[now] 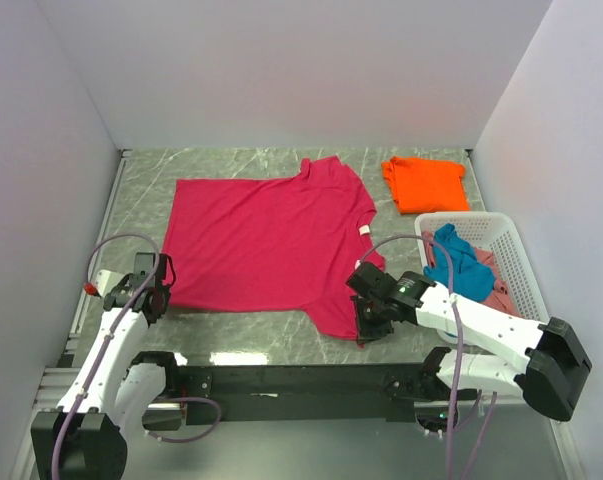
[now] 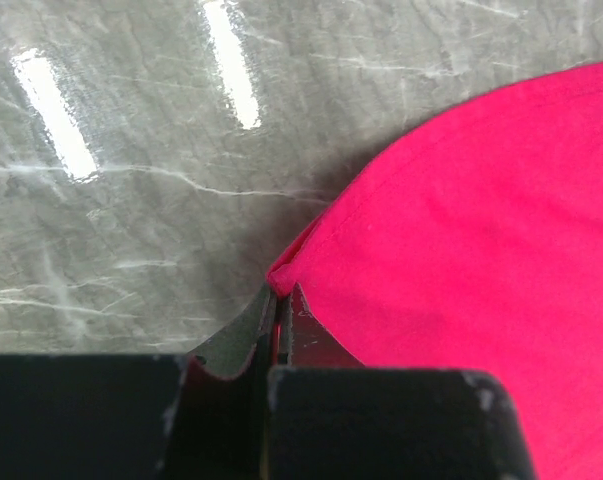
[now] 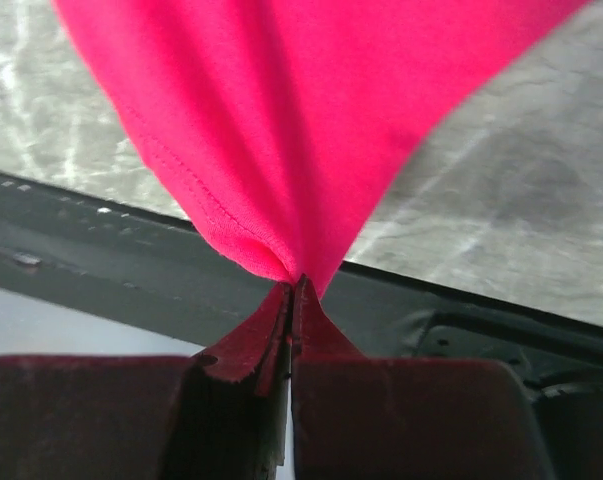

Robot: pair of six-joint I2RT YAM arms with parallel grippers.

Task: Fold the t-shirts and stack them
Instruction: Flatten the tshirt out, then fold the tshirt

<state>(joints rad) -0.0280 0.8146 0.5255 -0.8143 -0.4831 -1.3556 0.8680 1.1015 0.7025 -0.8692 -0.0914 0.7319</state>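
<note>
Evidently the first fold of the crimson t-shirt (image 1: 266, 240) is in hand. It lies spread on the marble table (image 1: 231, 163), collar toward the white lattice basket (image 1: 516, 240). The left gripper (image 2: 281, 293) is pressed together on the near hem corner, low against the tabletop. The right gripper (image 3: 294, 285) pinches the near sleeve's edge at the table's front edge. The next move likely calls for both arms to open and let go of the near edge, leaving the shirt spread flat. Bare marble beyond the shirt gives room, but the folded orange t-shirt (image 1: 424, 184) and the basket crowd the right.
</note>
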